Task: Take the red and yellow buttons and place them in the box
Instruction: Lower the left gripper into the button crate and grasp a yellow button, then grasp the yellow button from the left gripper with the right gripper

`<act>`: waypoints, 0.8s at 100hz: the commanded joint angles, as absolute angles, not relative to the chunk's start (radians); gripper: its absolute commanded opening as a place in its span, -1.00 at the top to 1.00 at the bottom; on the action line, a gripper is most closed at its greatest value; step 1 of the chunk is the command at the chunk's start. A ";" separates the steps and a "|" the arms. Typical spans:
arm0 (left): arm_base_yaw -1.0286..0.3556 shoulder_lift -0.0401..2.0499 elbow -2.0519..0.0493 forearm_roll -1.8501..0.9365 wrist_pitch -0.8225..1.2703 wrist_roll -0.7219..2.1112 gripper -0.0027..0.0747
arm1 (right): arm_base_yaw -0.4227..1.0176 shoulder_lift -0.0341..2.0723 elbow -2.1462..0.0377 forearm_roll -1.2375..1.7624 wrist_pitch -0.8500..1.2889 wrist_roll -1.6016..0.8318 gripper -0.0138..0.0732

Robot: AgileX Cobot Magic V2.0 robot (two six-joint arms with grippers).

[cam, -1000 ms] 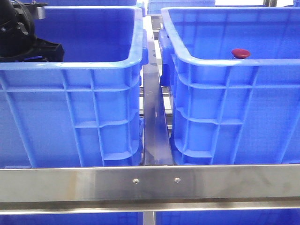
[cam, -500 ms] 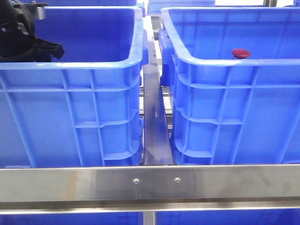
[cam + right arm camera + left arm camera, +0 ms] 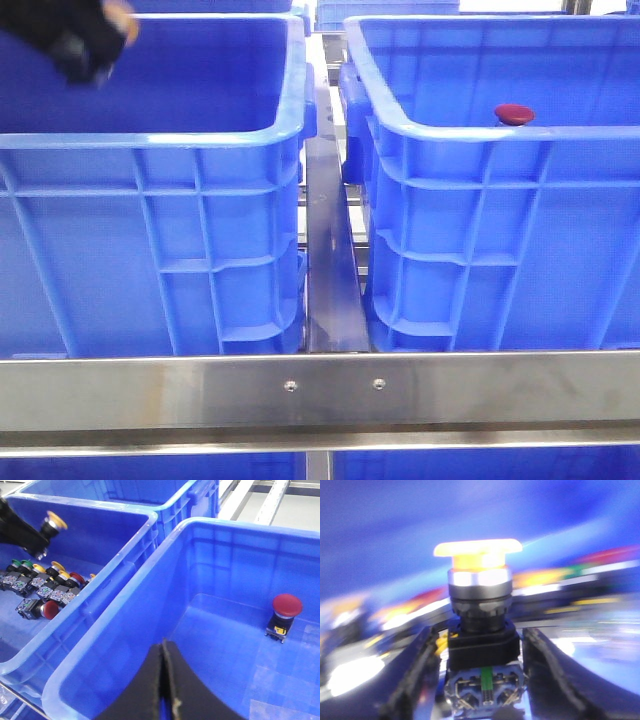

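Left gripper (image 3: 482,680) pinches 1 yellow button (image 3: 479,555) above the left crate (image 3: 200,140). Right gripper (image 3: 162,680), fingers pressed together, hangs over the box (image 3: 150,645) holding 1 red button (image 3: 286,606).

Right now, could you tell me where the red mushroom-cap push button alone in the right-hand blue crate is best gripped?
Grip the red mushroom-cap push button from above, jaws closing on the squarish black body under the dome. It stands upright on the right blue plastic crate floor with space around it; the domed cap looks slippery.

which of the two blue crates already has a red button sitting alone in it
The right crate: one red button stands alone on its floor. The left crate holds a cluster of mixed buttons.
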State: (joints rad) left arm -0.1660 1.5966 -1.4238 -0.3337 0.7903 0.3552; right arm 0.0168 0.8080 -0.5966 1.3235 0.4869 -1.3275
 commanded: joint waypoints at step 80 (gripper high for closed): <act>-0.466 1.496 -1.455 -0.884 1.057 0.788 0.64 | 0.014 0.855 -0.666 1.599 0.655 -1.337 -0.64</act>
State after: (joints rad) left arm -0.4384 1.5395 -1.4238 -0.8138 1.0835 0.7829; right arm 0.0168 0.8409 -0.6170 1.4724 0.5835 -1.3275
